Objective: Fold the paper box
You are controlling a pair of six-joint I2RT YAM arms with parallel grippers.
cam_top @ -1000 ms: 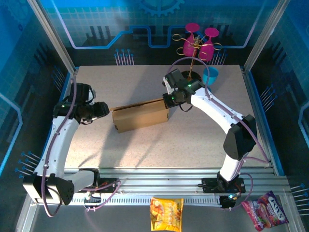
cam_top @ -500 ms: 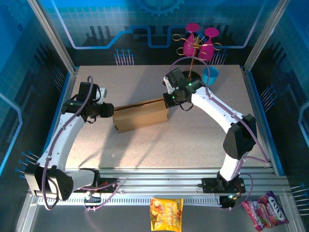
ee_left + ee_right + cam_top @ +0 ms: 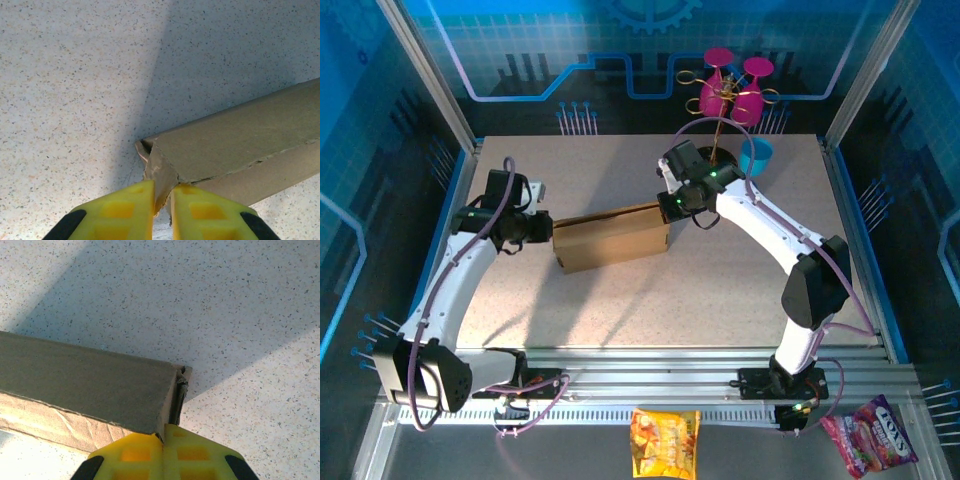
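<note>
The paper box (image 3: 610, 238) is a brown cardboard carton lying lengthwise mid-table. My left gripper (image 3: 545, 230) is at its left end. In the left wrist view the yellow fingers (image 3: 125, 207) are around a torn end flap of the box (image 3: 235, 140), the gripper (image 3: 162, 192) closing on it. My right gripper (image 3: 670, 207) is at the box's right end. In the right wrist view that gripper (image 3: 164, 432) is shut on the thin end wall at the corner of the box (image 3: 85, 385).
A rack with pink glasses (image 3: 733, 88) and a blue cup (image 3: 756, 157) stand at the back right, just behind the right arm. Two snack bags (image 3: 664, 442) (image 3: 868, 432) lie in front of the rail, off the table.
My left gripper has moved right to the box's left end and is closing on its end flap. The right arm and the box have stayed put.
</note>
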